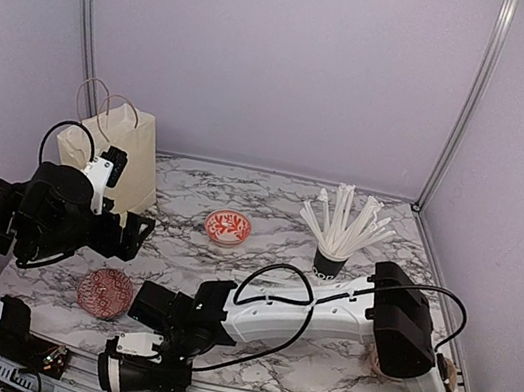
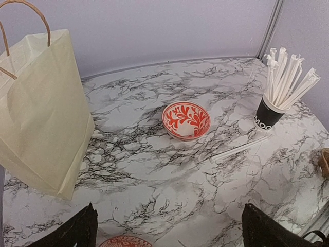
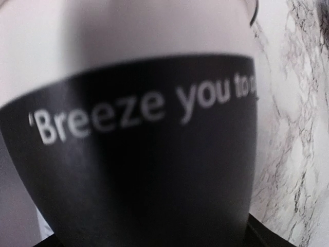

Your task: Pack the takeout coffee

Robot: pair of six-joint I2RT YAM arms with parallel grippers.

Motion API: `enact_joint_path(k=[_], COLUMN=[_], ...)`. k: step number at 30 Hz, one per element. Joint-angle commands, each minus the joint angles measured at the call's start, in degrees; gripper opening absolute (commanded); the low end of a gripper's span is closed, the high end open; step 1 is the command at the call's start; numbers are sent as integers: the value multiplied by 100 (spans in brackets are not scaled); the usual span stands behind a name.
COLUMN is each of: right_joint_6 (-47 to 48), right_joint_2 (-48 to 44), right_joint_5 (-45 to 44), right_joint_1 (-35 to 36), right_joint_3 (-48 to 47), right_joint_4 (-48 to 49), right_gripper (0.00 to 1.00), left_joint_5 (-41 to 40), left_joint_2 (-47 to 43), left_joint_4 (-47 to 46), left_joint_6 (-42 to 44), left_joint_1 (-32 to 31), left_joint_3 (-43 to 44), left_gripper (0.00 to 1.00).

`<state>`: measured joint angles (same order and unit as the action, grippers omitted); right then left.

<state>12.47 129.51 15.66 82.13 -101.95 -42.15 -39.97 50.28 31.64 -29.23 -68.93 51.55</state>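
The takeout coffee cup (image 1: pixel 147 377) lies on its side at the table's near edge, its white rim to the left. It fills the right wrist view as a black wall (image 3: pixel 154 180) with blurred white print and a white outer band above. My right gripper (image 1: pixel 152 347) reaches across from the right and is down on the cup. Its fingers are almost wholly hidden, but they stand well apart; I cannot tell whether they are closing. My left gripper (image 1: pixel 133 234) hovers over the left of the table, open and holding nothing; its two dark fingertips (image 2: pixel 77 231) sit far apart.
A cream paper bag (image 1: pixel 110 164) (image 2: pixel 41 113) stands at the back left. One red-and-white bowl (image 1: pixel 227 226) (image 2: pixel 186 120) sits mid-table, another (image 1: pixel 105 291) near my left arm. A black cup of white straws (image 1: pixel 332 259) (image 2: pixel 270 116) stands right of centre, with a loose straw (image 2: pixel 239 149) beside it.
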Motion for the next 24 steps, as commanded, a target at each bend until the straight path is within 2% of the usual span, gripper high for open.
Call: enact_joint_path(k=[1, 7, 12, 18, 24], right_joint_6=[151, 513, 688, 540, 566], right_joint_2=[-291, -1296, -2119, -2748, -2983], right_joint_5=[-133, 591, 1811, 2848, 3226], right_joint_1=[-29, -533, -1483, -2378, -2598], right_joint_3=[449, 1906, 2805, 3044, 3158], right_joint_4=[515, 1790, 2530, 2876, 2867], right_gripper=[77, 73, 72, 72, 72], left_joint_5=[38, 485, 1963, 2974, 3646], left_joint_2=[-107, -484, -918, -734, -201], left_joint_4=[113, 86, 59, -99, -695], left_joint_6=[124, 910, 1841, 2236, 2439], left_joint_1=[22, 20, 20, 11, 2], left_joint_3=[-87, -176, -284, -115, -224], left_gripper=[99, 99, 97, 94, 96])
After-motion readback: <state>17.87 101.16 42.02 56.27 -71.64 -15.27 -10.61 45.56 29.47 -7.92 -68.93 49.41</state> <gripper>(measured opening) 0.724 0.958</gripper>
